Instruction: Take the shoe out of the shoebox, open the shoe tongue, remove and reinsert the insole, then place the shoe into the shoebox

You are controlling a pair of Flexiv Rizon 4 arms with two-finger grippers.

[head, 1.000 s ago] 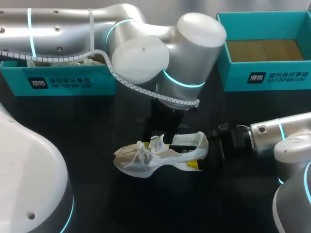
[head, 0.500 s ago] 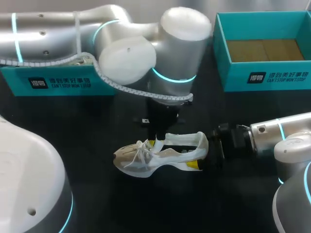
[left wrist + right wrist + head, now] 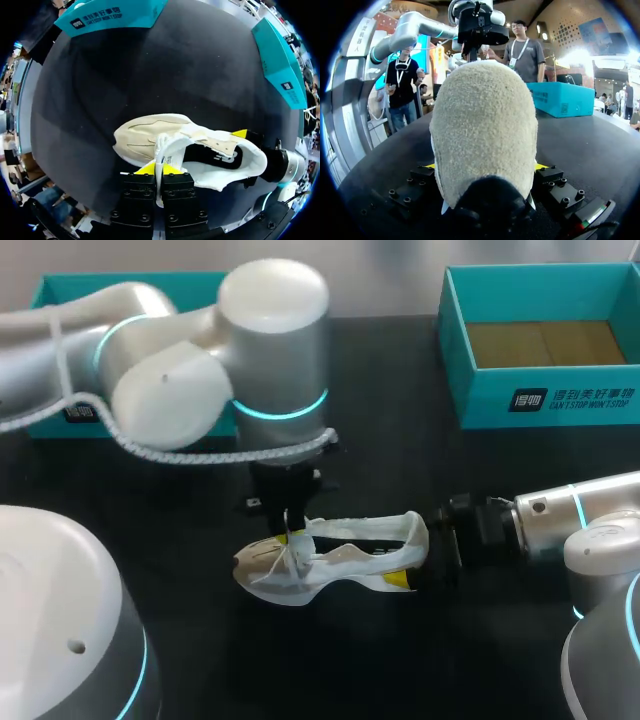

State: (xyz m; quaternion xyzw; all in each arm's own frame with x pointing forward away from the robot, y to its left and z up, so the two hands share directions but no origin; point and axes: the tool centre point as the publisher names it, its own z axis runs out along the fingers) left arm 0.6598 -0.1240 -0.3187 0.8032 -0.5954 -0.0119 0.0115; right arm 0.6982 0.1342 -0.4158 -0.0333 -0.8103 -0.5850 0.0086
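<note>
My left gripper (image 3: 159,169) has its 2 yellow tips drawn almost together, pinching the thin white tongue (image 3: 164,152) of the sneaker (image 3: 340,558) from both sides; a strip of that tongue runs down between the black, bolt-studded finger blocks. My right gripper (image 3: 485,167) stands much wider, 1 yellow tip on each flank of the heel (image 3: 485,125), which bulges between them as a rounded, fuzzy, suede-like beige dome with a black patch at its base. The sneaker sits sole down between my 2 arms near the middle of the table (image 3: 400,470), toe toward my left, heel toward my right; I cannot tell whether the sole bears fully on the surface. Its toe is smooth cream with stitched curving lines, the laces are white, the collar is thick, white and padded, and inside the mouth I see the black insole (image 3: 212,156) with pale markings. The table top is matte black. Well apart from the sneaker, at the far right, the open shoebox (image 3: 600,395) is teal card with straight walls and a plain brown cardboard floor. A 2nd teal box (image 3: 100,280) sits at the far left, partly behind my left arm.
</note>
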